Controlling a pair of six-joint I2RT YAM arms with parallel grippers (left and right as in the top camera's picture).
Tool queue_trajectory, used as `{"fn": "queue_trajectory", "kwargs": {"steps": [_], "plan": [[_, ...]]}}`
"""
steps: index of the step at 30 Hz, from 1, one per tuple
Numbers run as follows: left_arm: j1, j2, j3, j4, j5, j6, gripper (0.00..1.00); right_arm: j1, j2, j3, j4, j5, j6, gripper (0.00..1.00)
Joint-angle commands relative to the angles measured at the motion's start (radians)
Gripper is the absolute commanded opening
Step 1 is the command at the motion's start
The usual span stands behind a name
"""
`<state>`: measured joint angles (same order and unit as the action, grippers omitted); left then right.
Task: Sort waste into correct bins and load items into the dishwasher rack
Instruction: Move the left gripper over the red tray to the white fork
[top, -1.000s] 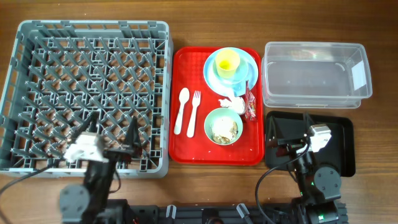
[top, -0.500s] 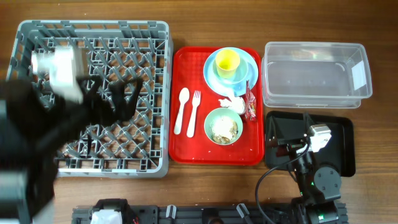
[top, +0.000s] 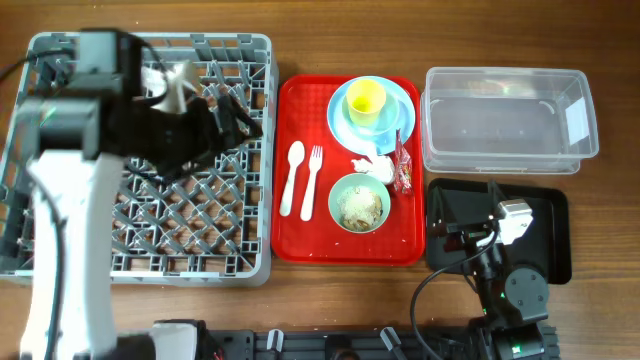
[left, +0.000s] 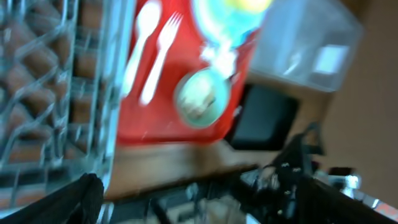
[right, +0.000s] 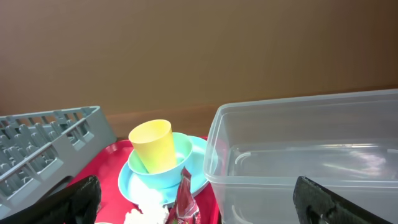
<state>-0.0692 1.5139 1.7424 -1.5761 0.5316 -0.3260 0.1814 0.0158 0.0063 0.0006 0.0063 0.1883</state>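
On your wooden table (top: 300, 30), the left gripper (top: 235, 115), wide and empty, has swung up over the rack (top: 150, 270), left of the tray (top: 300, 250). The spoon (top: 293, 178) and fork (top: 313, 180) lie untouched on the tray's left side, likely your first pick. Your right gripper (top: 468, 207), also wide, waits right of the tray.

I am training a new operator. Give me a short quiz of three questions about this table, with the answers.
1. True or false: the green bowl holds food crumbs.
2. Where do the spoon and fork lie? A) black tray B) red tray C) clear tub
3. Which gripper hangs over the rack?
Key: 1 true; 2 B; 3 the left gripper.
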Motion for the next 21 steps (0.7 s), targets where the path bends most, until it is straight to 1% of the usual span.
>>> {"fn": "queue_trajectory", "kwargs": {"steps": [1,9,14,15,16,17,18,19,20,21], "plan": [[-0.090,0.098,0.010,-0.029,-0.084,-0.026,1.00,-0.005,-0.002,-0.001,0.006,-0.011,-0.002,1.00],[-0.335,0.221,0.010,0.093,-0.269,-0.027,1.00,-0.005,-0.002,-0.001,0.006,-0.011,-0.002,1.00],[-0.417,0.264,0.010,0.175,-0.276,-0.026,1.00,-0.005,-0.002,-0.001,0.006,-0.011,-0.002,1.00],[-0.431,0.269,0.010,0.182,-0.282,-0.026,0.98,-0.005,-0.002,-0.001,0.006,-0.011,-0.002,1.00],[-0.443,0.277,0.010,0.182,-0.298,-0.026,0.85,-0.005,-0.002,-0.001,0.006,-0.011,-0.002,1.00],[-0.454,0.282,0.010,0.182,-0.317,-0.026,0.75,-0.005,-0.002,-0.001,0.006,-0.011,-0.002,1.00],[-0.461,0.289,0.010,0.182,-0.337,-0.026,0.58,-0.005,-0.002,-0.001,0.006,-0.011,-0.002,1.00],[-0.467,0.295,0.010,0.182,-0.352,-0.027,0.45,-0.005,-0.002,-0.001,0.006,-0.011,-0.002,1.00],[-0.470,0.301,0.010,0.182,-0.354,-0.027,0.37,-0.005,-0.002,-0.001,0.006,-0.011,-0.002,1.00],[-0.472,0.307,0.010,0.187,-0.354,-0.027,0.31,-0.005,-0.002,-0.001,0.006,-0.011,-0.002,1.00]]}}
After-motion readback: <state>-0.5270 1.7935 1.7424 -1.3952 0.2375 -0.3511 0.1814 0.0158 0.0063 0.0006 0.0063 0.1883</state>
